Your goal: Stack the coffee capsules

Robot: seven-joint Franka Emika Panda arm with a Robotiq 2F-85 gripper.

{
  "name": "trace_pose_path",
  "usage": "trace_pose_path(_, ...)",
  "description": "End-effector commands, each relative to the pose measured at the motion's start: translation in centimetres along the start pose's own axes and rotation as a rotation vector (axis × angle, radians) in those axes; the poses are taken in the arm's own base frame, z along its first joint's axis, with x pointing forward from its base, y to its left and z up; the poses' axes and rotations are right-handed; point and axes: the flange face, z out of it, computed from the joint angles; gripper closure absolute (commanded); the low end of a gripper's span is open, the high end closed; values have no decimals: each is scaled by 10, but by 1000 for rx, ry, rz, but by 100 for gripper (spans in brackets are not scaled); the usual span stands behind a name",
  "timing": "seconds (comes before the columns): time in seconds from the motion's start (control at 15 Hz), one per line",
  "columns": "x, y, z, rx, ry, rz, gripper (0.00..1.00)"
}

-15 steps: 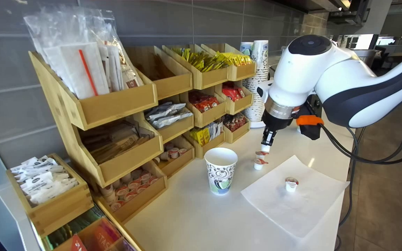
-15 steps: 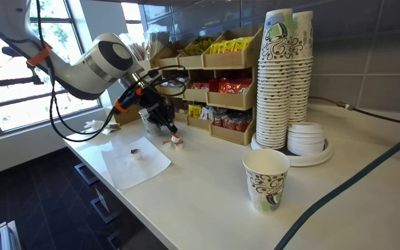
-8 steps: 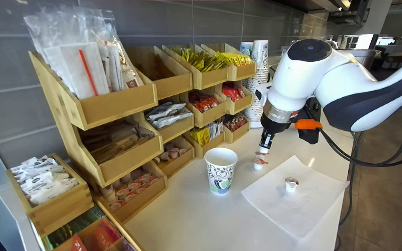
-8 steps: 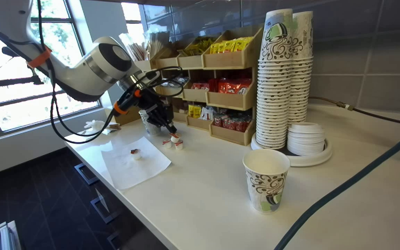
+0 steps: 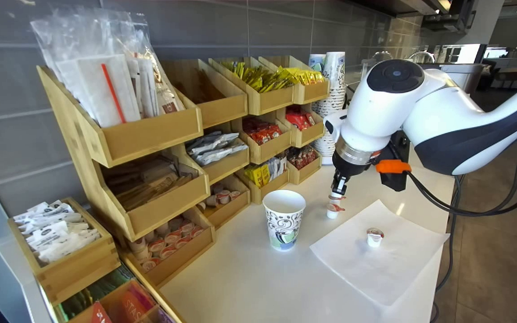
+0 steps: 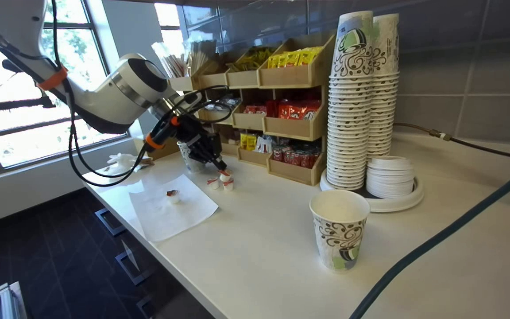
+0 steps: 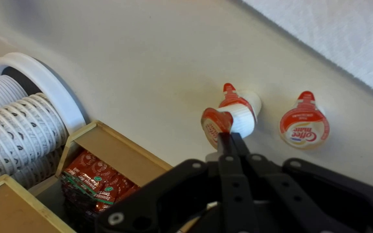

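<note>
The coffee capsules are tiny white cups with red-and-cream lids. My gripper (image 7: pixel 231 135) is shut on the lid edge of one capsule (image 7: pixel 243 120), which hangs tilted on its side. It is over a standing capsule (image 7: pixel 230 98); I cannot tell whether they touch. Another capsule (image 7: pixel 304 131) stands apart beside them. In an exterior view the gripper (image 6: pixel 222 167) holds the capsule (image 6: pixel 225 177) above the two standing capsules (image 6: pixel 213 183). A further capsule (image 5: pixel 374 238) with a darker lid stands on the white paper sheet (image 5: pixel 402 273); it is out of the wrist view.
A paper cup (image 5: pixel 284 222) stands close to the capsules. A wooden rack (image 5: pixel 231 148) of packets and capsules lines the wall. Tall cup stacks (image 6: pixel 352 115), lids (image 6: pixel 390 179), another paper cup (image 6: pixel 340 235) and a dark hose (image 6: pixel 450 226) are along the counter.
My gripper has moved down and a little to the left in an exterior view, bringing the held capsule lower over the standing ones. The standing capsules have not visibly moved.
</note>
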Motion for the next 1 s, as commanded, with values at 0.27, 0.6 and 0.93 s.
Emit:
trace_pose_path(0.27,10,-10,5,-72,2,1,100)
trace_pose_path(0.6,13,-15,10,-87,3,1,100)
trace_pose_path(0.93,13,-17,10,-89,-5,-6,66)
